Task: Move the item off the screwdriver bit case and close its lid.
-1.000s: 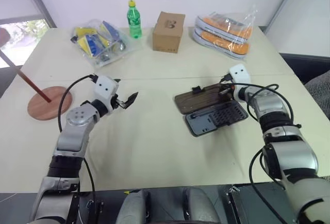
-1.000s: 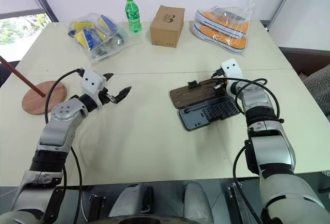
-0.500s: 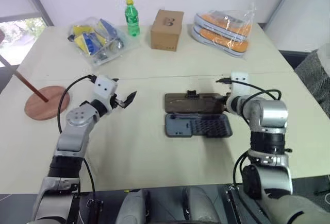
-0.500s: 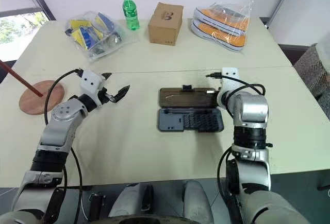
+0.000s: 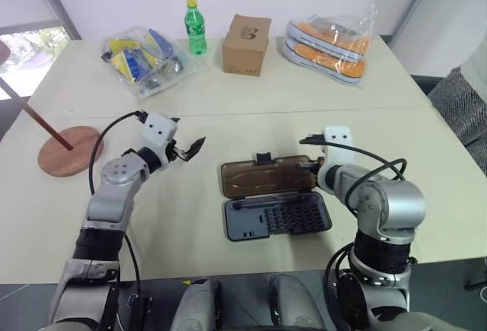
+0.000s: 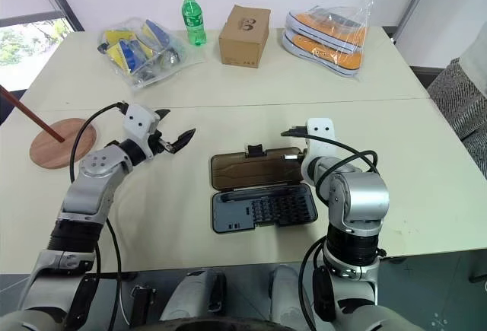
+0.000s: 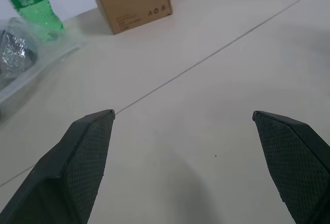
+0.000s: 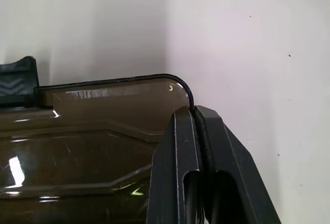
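The screwdriver bit case [image 5: 278,215] lies open on the table, a dark grey tray with rows of bits. Its smoky-brown lid [image 5: 266,176] lies flat behind the tray, with the black latch tab [image 5: 264,157] on its far edge. My right gripper [image 5: 310,167] is shut on the lid's right edge; its fingertips [image 8: 193,112] pinch the rim at the corner. The item [image 5: 68,151], a reddish-brown wooden stand, rests at the far left of the table, well away from the case, its rod leaning up and left. My left gripper [image 5: 186,151] hovers open between the stand and the case, holding nothing.
Along the table's far side stand a green bottle [image 5: 195,27], a cardboard box [image 5: 248,35], a clear bag of blue and yellow things [image 5: 144,61] and bagged orange shoes [image 5: 331,46]. A seam [image 5: 251,112] crosses the tabletop behind the case.
My right gripper has drawn back toward me and to the left. The case slid and turned with it and now lies square in front of me. The left arm has stayed put.
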Motion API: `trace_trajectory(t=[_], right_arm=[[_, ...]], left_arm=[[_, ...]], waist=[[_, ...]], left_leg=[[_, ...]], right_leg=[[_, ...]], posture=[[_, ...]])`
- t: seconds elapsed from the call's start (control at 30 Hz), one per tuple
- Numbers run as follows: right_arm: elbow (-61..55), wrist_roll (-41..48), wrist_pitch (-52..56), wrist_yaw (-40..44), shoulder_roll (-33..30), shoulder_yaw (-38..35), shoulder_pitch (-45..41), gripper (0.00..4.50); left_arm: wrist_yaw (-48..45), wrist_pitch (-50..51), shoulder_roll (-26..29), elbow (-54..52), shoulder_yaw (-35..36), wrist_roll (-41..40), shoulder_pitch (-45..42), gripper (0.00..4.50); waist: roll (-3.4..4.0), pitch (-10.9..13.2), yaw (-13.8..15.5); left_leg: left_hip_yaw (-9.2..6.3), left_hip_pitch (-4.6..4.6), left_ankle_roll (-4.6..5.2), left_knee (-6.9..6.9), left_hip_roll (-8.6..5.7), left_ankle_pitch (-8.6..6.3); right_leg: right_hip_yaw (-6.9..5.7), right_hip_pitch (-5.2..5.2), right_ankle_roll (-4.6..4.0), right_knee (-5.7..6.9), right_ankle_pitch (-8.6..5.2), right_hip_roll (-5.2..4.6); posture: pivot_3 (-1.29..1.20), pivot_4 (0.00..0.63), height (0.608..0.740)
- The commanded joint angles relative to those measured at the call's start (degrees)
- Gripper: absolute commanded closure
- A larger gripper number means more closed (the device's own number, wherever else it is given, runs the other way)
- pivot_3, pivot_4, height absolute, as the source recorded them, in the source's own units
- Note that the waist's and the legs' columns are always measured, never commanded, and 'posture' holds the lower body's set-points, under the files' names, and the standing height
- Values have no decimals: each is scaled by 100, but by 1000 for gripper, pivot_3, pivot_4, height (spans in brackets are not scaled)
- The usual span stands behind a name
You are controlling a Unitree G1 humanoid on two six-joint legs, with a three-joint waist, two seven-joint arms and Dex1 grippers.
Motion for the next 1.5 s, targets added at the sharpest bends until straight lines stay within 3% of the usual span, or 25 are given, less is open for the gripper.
trace_trajectory(t=[0.03,0.33,0.87,1.0,1.17,1.2,1.3,1.5], right_arm=[[22,-156,39,-187,-34,-196,-334,4476],[463,-399,39,-490,164,-383,-610,4476],[318,-296,39,-287,88,-282,-386,4476],[287,-249,39,-207,49,-241,-372,3153],[182,-171,39,-52,-92,-147,-365,398],[122,-120,39,43,-222,-54,-369,58],[-184,196,27,501,-755,154,-405,58],[-415,728,-1263,1682,-2389,517,-307,58]], left_arm=[[-3,-29,-14,-82,21,35,-106,0],[65,-54,-33,-212,49,108,-2,0],[82,-76,-75,-175,31,136,-26,0],[76,-76,-86,-154,24,139,-47,0],[29,-25,-74,-215,11,115,13,0],[-24,14,-55,-246,5,85,35,0],[-384,196,75,-482,21,-142,182,0],[-1487,1084,518,-1229,51,-1032,380,0]], waist=[[0,0,1],[0,0,-2],[0,0,-6],[0,0,-5],[0,0,-5],[0,0,-5],[1,0,-8],[-1,3,-7]], left_leg=[[0,0,0,0,0,0],[-2,0,0,0,0,1],[-3,0,0,-1,0,1],[-3,0,0,-1,1,1],[-3,0,0,0,1,1],[-4,0,0,0,1,1],[-4,0,0,-1,1,1],[-6,0,1,-1,3,0]], right_leg=[[0,0,0,0,0,0],[-1,1,0,0,0,1],[-1,1,0,1,0,2],[-1,1,0,1,0,2],[-1,1,0,1,0,2],[-1,1,0,1,0,2],[-1,1,0,0,0,2],[-2,4,0,-4,-1,2]], posture=[[0,150,740],[0,150,740],[0,150,740],[0,150,740],[0,150,740],[0,150,740],[0,150,740],[0,150,740]])
